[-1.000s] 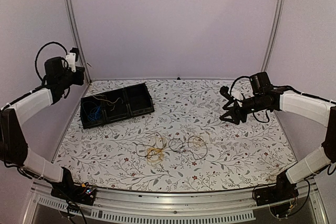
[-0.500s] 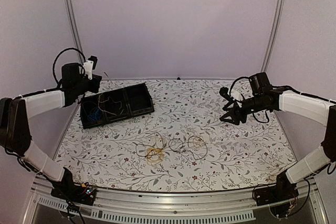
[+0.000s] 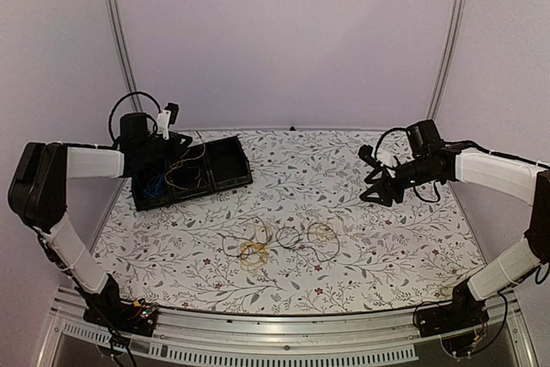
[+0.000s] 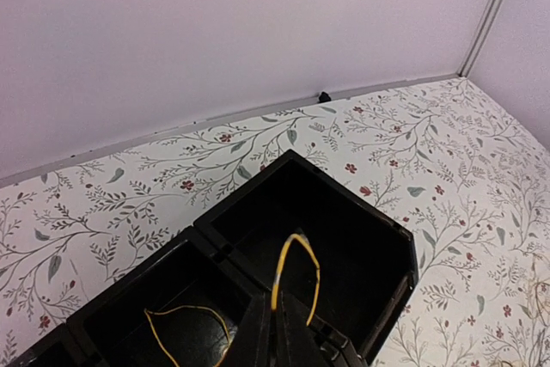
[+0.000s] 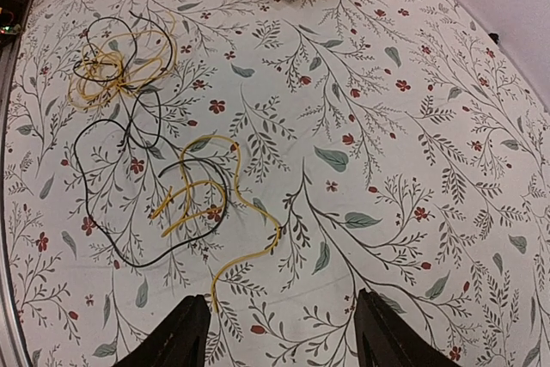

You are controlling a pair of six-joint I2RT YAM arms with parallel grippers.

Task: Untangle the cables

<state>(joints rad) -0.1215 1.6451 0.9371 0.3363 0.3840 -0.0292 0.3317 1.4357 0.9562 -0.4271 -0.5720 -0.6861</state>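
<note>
The left gripper [image 3: 175, 138] has swung in from the wall and now hangs over the black tray [image 3: 230, 181], jaws pinched on a yellow cable [image 4: 295, 247] that trails into it. The right gripper [image 3: 369, 177] hovers with its fingers spread, near the tangled cables [image 3: 284, 241] lying mid-table.

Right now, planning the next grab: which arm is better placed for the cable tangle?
Probably the right: the right gripper is open, empty and facing the tangle. The left gripper is shut on a yellow cable over the tray.
</note>
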